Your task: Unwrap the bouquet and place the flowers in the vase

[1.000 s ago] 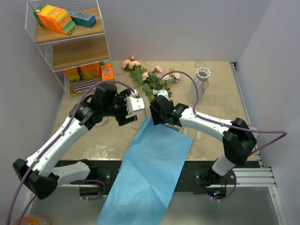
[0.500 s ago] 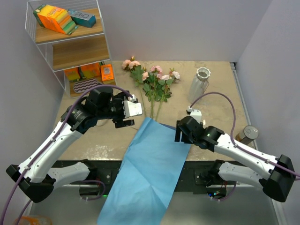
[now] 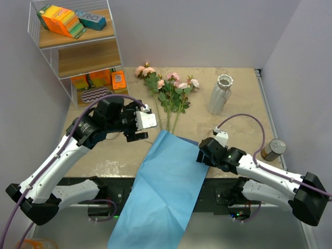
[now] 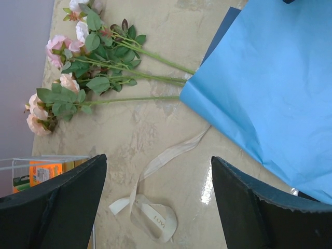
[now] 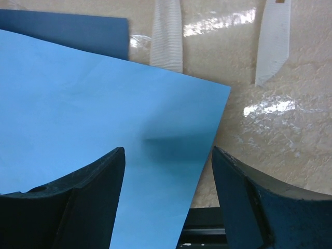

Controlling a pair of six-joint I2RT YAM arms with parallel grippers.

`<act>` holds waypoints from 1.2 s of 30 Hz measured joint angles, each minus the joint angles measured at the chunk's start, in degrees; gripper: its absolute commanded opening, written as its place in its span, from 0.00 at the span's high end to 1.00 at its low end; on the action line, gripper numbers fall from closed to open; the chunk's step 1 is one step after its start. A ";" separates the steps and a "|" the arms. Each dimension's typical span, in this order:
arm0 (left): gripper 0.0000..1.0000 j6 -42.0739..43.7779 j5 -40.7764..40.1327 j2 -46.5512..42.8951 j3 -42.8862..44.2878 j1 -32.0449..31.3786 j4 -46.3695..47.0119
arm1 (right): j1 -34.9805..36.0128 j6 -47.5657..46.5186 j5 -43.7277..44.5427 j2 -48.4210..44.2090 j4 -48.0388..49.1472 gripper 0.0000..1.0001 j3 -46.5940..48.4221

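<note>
Left arm (image 3: pixel 57 161) rose from its base at the near left, reached up and inward, wrist bent so the left gripper (image 4: pixel 158 163) pointed toward the centre and tipped downward, jaws spread wide with both dark fingers (image 4: pixel 57 202) well apart. Right arm (image 3: pixel 270 174) lay low and stretched leftward from its base at the near right, forearm almost level. Right gripper (image 5: pixel 168 153) faced down at the end of it, jaws likewise parted, closed on nothing.
</note>
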 measured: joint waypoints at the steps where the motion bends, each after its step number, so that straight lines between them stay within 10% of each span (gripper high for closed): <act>1: 0.14 -0.02 -0.09 -0.15 0.00 0.00 0.00 | 0.00 0.76 0.20 0.04 0.33 0.29 -0.85; 20: 0.14 -0.68 -0.48 -0.79 0.02 0.00 -0.26 | 0.00 9.27 3.72 -1.53 8.11 0.40 -8.83; 36: 0.15 -2.08 -2.01 -0.90 2.49 0.00 -1.42 | 0.00 8.52 3.96 -9.44 7.43 0.81 -6.93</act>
